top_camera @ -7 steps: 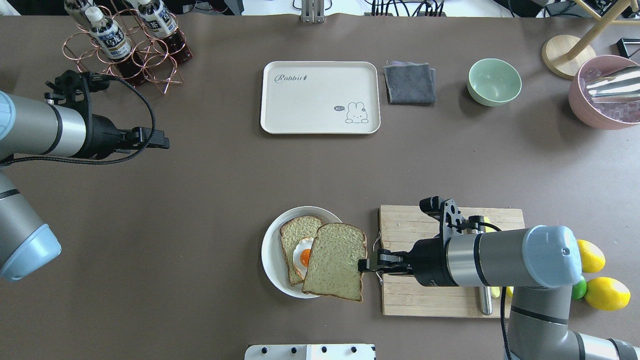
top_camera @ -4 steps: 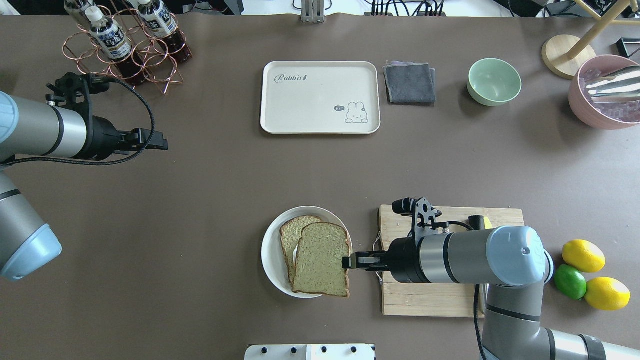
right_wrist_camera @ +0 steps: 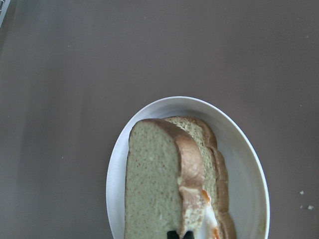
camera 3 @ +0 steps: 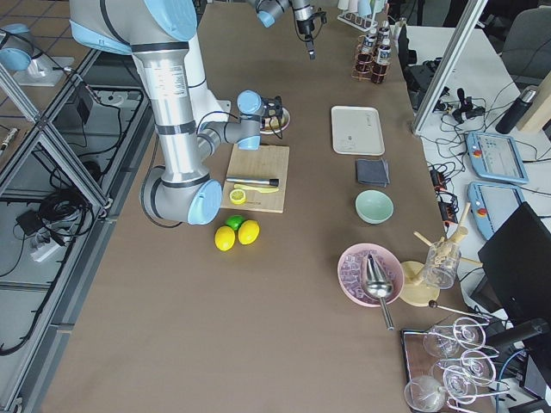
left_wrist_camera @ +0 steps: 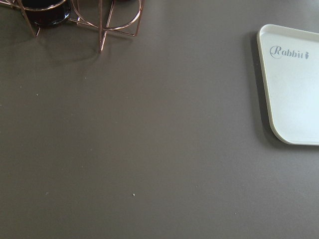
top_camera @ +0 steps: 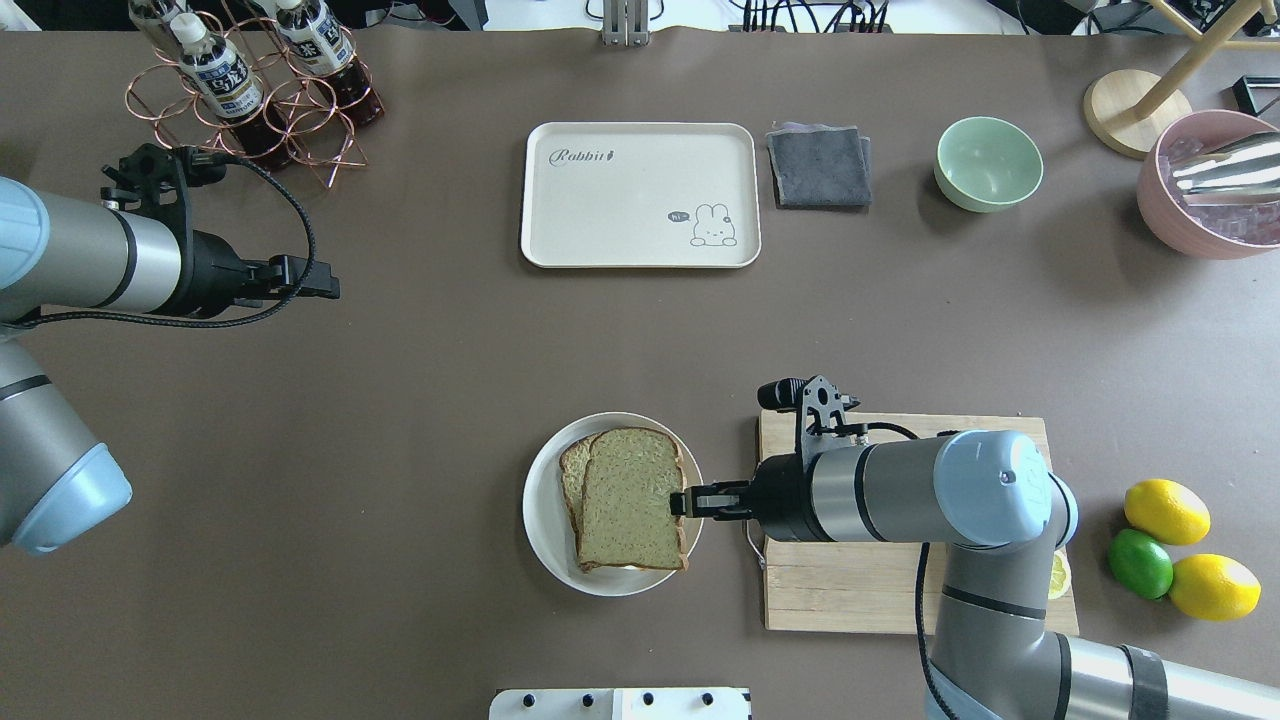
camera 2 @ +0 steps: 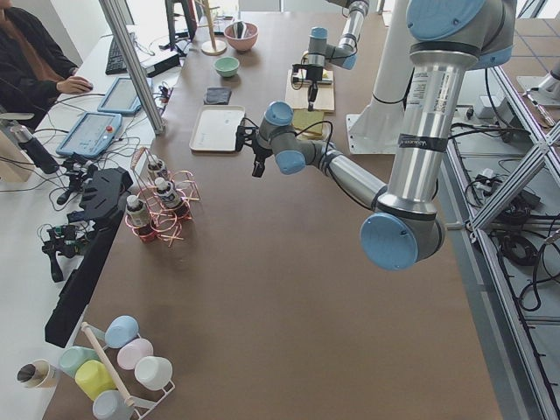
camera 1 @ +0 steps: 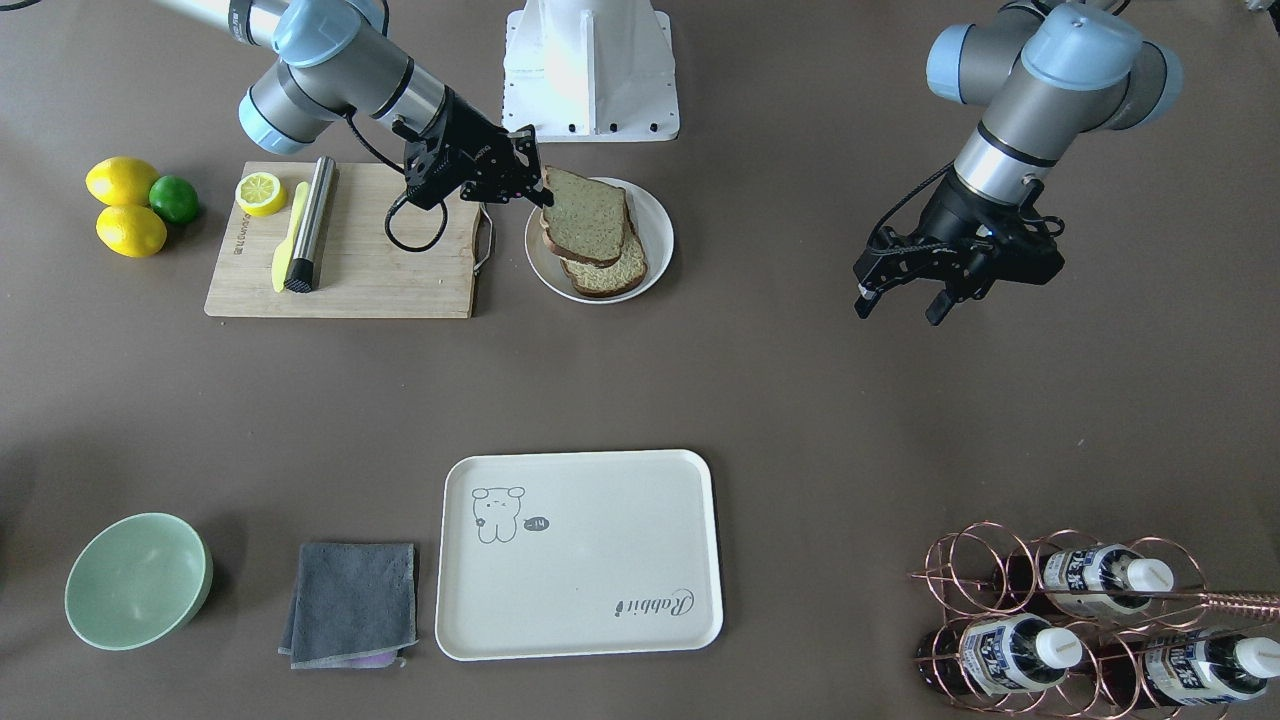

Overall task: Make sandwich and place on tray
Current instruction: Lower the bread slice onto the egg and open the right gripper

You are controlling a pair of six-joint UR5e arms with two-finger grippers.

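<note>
The sandwich lies on the round white plate (top_camera: 545,510). Its top bread slice (top_camera: 630,500) sits over the lower slice (top_camera: 572,475). The fried egg (right_wrist_camera: 207,224) shows only as a white and orange sliver in the right wrist view. My right gripper (top_camera: 680,502) is shut on the top slice's right crust, low over the plate; it also shows in the front view (camera 1: 540,195). The cream tray (top_camera: 640,195) is empty at the far middle of the table. My left gripper (top_camera: 325,290) is open and empty, far left of the tray, above bare table.
A wooden cutting board (top_camera: 850,590) with a half lemon and a metal rod lies right of the plate, under my right arm. Lemons and a lime (top_camera: 1140,562) lie further right. A copper bottle rack (top_camera: 250,90), grey cloth (top_camera: 820,165) and green bowl (top_camera: 988,163) stand along the far side.
My right gripper has carried the top slice left and down over the egg and the lower slice, and the egg is now covered. The left arm has barely moved.
</note>
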